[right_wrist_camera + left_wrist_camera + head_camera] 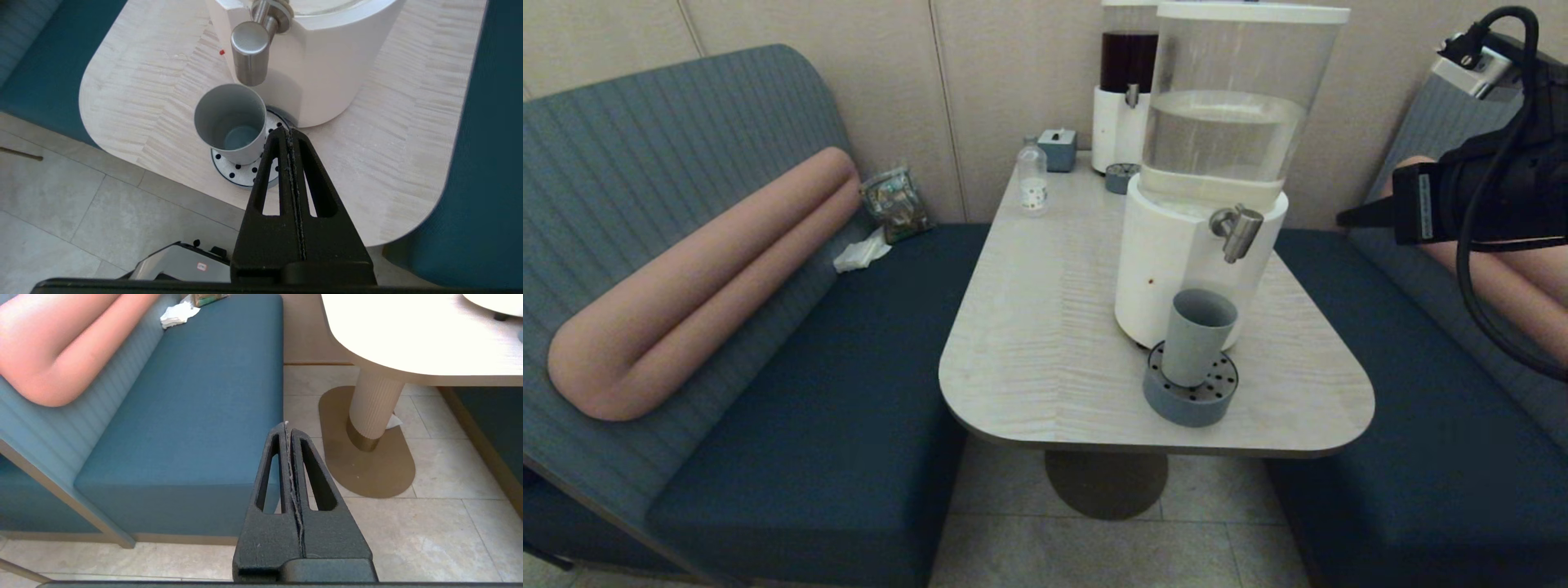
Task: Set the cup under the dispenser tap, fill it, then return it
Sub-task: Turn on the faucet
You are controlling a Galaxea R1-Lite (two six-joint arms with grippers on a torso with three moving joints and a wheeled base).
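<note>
The grey-blue cup (1199,335) (231,122) stands upright on the round perforated tray (1191,402) (241,174), directly below the brushed-metal dispenser tap (1237,231) (249,57) of the large dispenser with the clear tank and white base (1160,269). No stream runs from the tap; I cannot tell whether the cup holds water. My right gripper (1342,220) (289,131) hangs shut and empty to the right of the dispenser, above tap height and apart from the cup. My left gripper (287,426) is shut and held above table height in front of the left bench and table.
A slimmer dark-tank dispenser (1127,73), a small tray (1121,176), a tissue box (1058,149) and a small clear bottle (1032,175) stand at the table's far end. Blue benches flank the table (1045,327); a pink bolster (703,278) lies on the left one.
</note>
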